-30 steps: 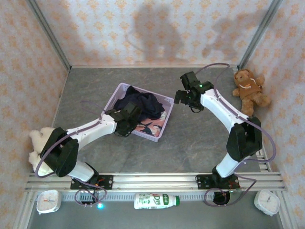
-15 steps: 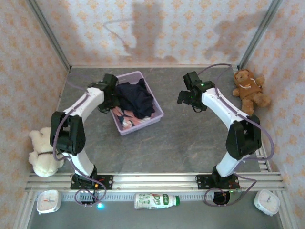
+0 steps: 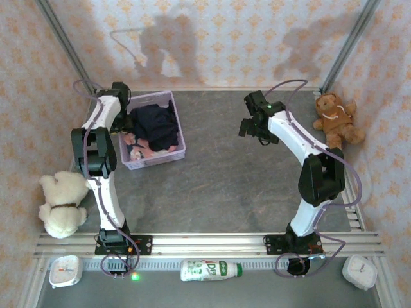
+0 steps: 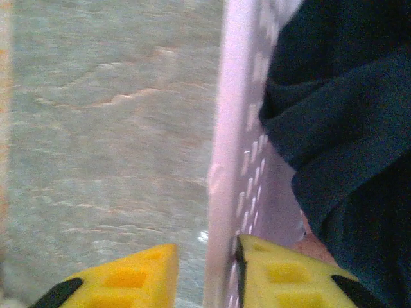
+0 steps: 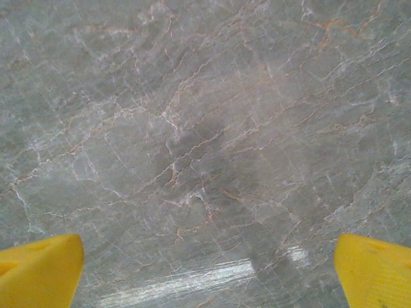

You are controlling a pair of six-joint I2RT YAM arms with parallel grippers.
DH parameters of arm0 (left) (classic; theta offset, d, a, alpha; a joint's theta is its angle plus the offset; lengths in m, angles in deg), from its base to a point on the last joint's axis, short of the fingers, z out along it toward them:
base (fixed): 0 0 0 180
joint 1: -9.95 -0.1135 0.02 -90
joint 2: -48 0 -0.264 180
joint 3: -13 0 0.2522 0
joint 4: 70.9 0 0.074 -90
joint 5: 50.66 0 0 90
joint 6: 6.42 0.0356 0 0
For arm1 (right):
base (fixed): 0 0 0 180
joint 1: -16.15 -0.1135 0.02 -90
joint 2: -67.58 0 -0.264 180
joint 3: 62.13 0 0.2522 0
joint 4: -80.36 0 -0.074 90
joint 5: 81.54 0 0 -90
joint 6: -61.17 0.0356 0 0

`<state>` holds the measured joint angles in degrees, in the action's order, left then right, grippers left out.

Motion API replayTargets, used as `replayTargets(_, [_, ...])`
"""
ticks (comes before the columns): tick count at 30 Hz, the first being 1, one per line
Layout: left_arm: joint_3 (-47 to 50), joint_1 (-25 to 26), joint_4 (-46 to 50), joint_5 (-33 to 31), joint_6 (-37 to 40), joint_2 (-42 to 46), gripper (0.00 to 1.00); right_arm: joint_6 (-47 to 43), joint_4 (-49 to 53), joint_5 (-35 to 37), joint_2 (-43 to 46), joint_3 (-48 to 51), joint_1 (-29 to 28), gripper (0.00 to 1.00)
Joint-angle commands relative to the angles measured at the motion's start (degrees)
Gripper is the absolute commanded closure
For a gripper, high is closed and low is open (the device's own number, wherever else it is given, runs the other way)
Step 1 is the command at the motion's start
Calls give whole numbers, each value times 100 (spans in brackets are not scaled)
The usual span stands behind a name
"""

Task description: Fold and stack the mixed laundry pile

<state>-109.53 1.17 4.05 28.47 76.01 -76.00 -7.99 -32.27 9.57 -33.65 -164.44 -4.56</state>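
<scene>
- The basket (image 3: 153,128) now sits at the far left of the table (image 3: 244,186). Half a second ago it lay nearer the middle and was turned differently.
- The left arm has swung out to the left with it. The left gripper (image 3: 123,120) is at the basket's left wall.
- The right gripper (image 3: 252,127) has hardly moved and hangs over bare table, well apart from the basket.
- The navy garment (image 3: 157,122) lies in the basket and fills most of it. The pink garment (image 3: 144,146) shows under it at the near end.
- The left wrist view gives what the top view cannot. The left gripper (image 4: 205,256) has its jaws partly open and opening around the basket wall (image 4: 225,160), one finger outside and one inside. Navy garment (image 4: 347,115) is just beside it, with a sliver of pink (image 4: 313,247) below.
- The right wrist view shows the right gripper (image 5: 209,260) with its jaws wide apart and holding nothing.
- The brown bear (image 3: 337,119) and cream bear (image 3: 63,202) lie at opposite edges.
</scene>
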Motion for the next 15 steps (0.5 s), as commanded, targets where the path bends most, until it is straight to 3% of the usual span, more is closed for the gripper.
replayTargets(1, [-757,-227,826,-1255,-13,-13,68,-97,291,244,-141,-258,41,1])
replayTargets(6, [-825,111,962,-558,-400,575,55,-21,234,104,-171,-277,47,1])
replayTargets(11, [368,856,38,775,-1428,1791,32,70,186,-148,-173,-217,45,1])
replayTargets(15, [1377,1189,-863,1423,-2413,2154,28,157,112,-306,-87,-91,45,1])
